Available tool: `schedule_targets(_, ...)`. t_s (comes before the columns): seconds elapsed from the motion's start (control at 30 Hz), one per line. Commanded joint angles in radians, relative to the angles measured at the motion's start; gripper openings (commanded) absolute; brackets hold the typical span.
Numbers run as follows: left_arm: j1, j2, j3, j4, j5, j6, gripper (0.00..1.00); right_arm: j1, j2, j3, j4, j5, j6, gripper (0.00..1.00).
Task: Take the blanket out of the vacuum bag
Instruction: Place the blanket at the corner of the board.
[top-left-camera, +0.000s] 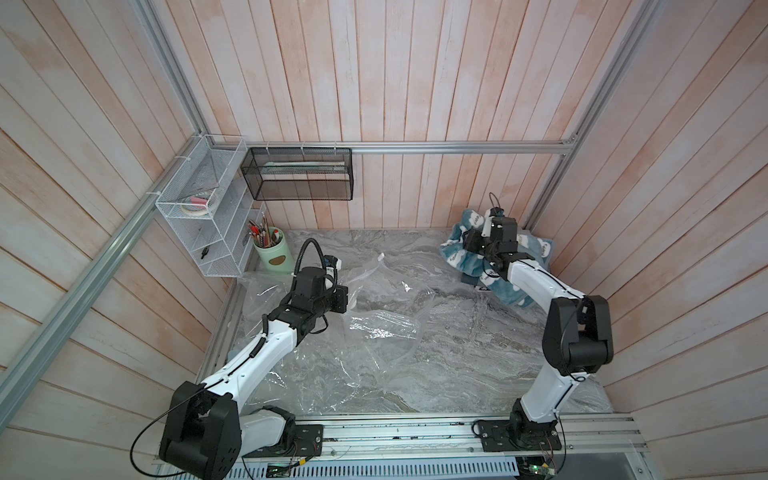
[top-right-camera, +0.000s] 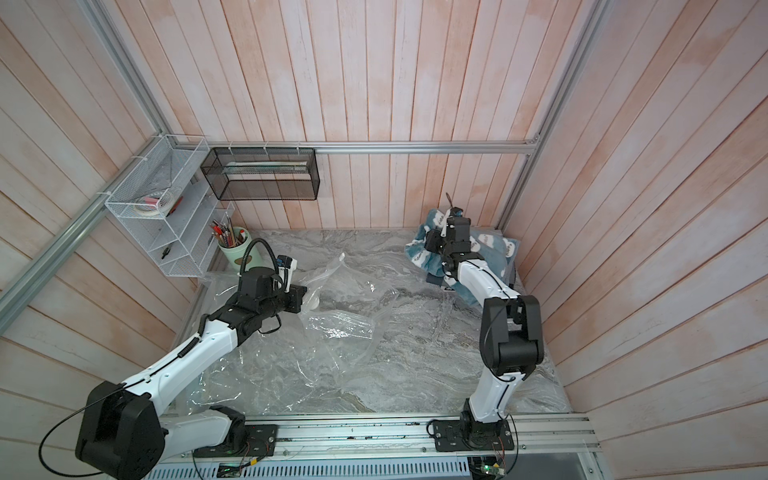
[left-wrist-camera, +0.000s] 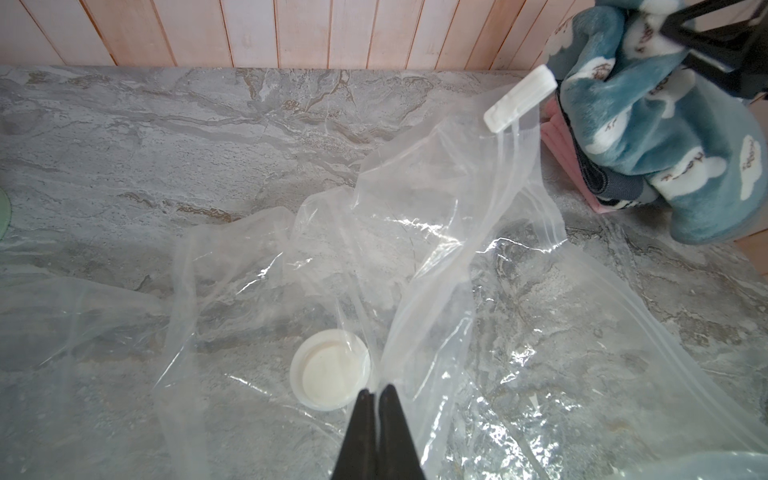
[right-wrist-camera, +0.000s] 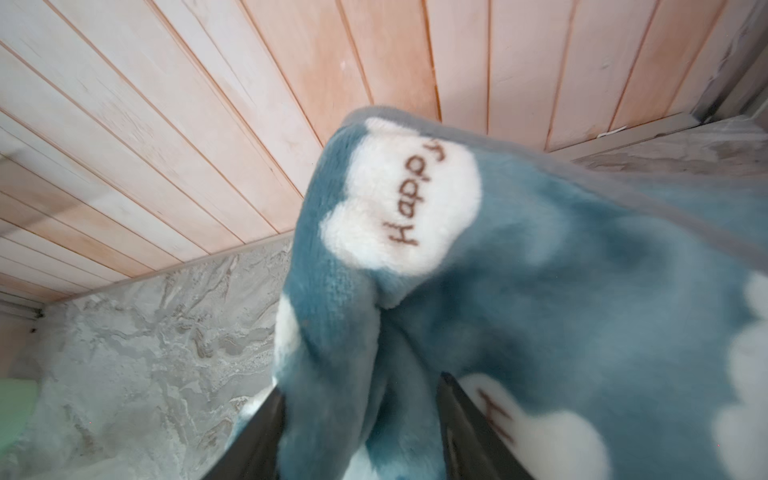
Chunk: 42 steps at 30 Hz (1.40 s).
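Tabletop (top-left-camera: 395, 245): wrist views show left gripper (left-wrist-camera: 376, 392) pinching bag (left-wrist-camera: 436, 232), right gripper (right-wrist-camera: 361, 388) straddling blanket (right-wrist-camera: 540, 270), unclenched.

Blanket (top-left-camera: 455, 254) back right on table (top-left-camera: 457, 357); vacuum bag (top-left-camera: 374, 328) left

Two arms in white and black, cables on show

The left arm (top-left-camera: 249, 357) wears glossy white shells dotted with small dark screws, with chunky matte-black housings at the joints. A ribbed black cable (top-left-camera: 258, 348) hugs its forearm and a thin black wire (top-left-camera: 139, 436) loops off the shoulder block. The right arm (top-left-camera: 536, 286) is the same build, with a thin black line down its white link. Each sits on a black base plate (top-left-camera: 490, 436), and the left gripper (left-wrist-camera: 374, 390) ends in slim, tapered black fingers (left-wrist-camera: 361, 436).
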Motion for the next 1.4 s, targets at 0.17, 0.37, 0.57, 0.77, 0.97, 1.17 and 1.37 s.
schedule_targets(0.17, 0.006, 0.016, 0.029, -0.009, 0.016, 0.02, 0.0, -0.206, -0.141, -0.173, 0.134, -0.128, 0.119, 0.58)
schedule_targets(0.37, 0.006, 0.014, 0.039, -0.009, 0.028, 0.009, 0.0, -0.239, -0.098, -0.223, 0.152, -0.225, 0.152, 0.58)
schedule_targets(0.57, 0.006, -0.009, 0.043, 0.003, 0.1, 0.006, 0.0, -0.257, 0.014, -0.171, 0.088, -0.206, 0.151, 0.58)
schedule_targets(0.77, 0.006, -0.017, 0.049, 0.009, 0.164, 0.013, 0.0, -0.309, 0.05, -0.131, 0.063, -0.193, 0.114, 0.58)
schedule_targets(0.97, 0.006, -0.015, 0.047, 0.019, 0.175, 0.002, 0.0, -0.325, 0.033, -0.093, 0.009, -0.084, 0.035, 0.48)
schedule_targets(1.17, 0.007, -0.017, 0.046, 0.02, 0.176, 0.001, 0.0, -0.343, 0.135, 0.001, -0.082, -0.133, 0.005, 0.38)
schedule_targets(1.37, 0.005, -0.024, 0.05, 0.011, 0.168, 0.009, 0.0, -0.343, 0.159, -0.01, -0.067, -0.173, 0.014, 0.0)
